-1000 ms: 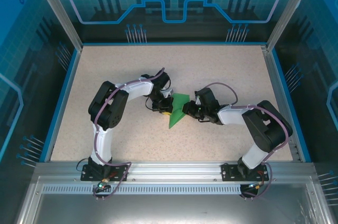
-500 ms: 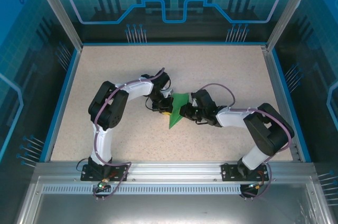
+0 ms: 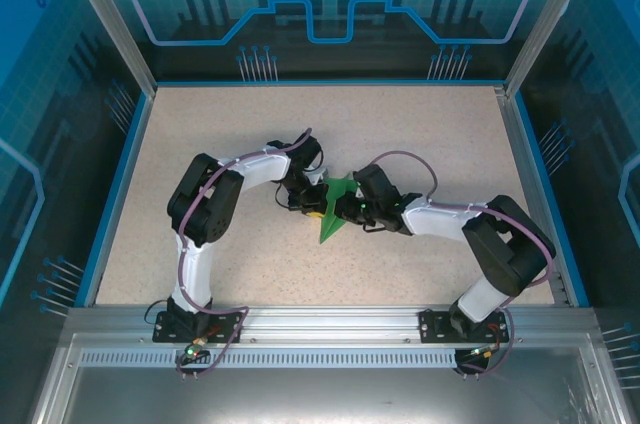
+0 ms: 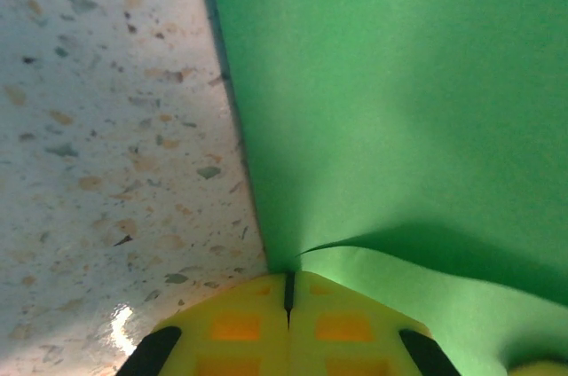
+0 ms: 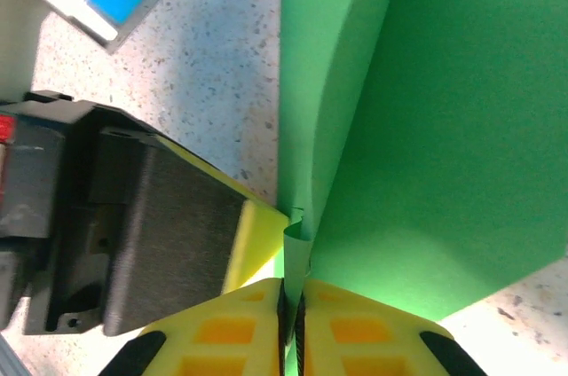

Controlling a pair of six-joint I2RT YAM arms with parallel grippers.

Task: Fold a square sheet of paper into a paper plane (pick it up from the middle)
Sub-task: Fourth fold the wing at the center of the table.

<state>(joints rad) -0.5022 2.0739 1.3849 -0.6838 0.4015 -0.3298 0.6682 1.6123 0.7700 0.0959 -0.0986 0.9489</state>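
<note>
Near the middle of the speckled tabletop (image 3: 400, 124), a little closer to its near edge than its far edge, both arms meet over a piece of green paper (image 3: 330, 225). The left arm (image 3: 215, 199) reaches in from the left side and the right arm (image 3: 500, 244) from the right side, so the two wrists sit just beside each other with the paper between them.

The paper is partly folded. From above it reads as a narrow pointed shape, its sharp tip aimed toward the near edge and its wider part tucked between the wrists. In the left wrist view the paper (image 4: 399, 83) lies flat on the tabletop along a straight edge, with one layer lifted into a soft curve.

The left gripper (image 4: 288, 283) is clenched, its yellow fingers pressed together where that lifted layer puckers into their tips, so it is pinching the paper. The right gripper (image 5: 291, 292) is also clamped on the paper (image 5: 444, 128), with a thin upright green edge caught in the slit between its fingers. One yellow finger (image 5: 253, 238) of the left gripper touches the paper just beside that spot.
</note>
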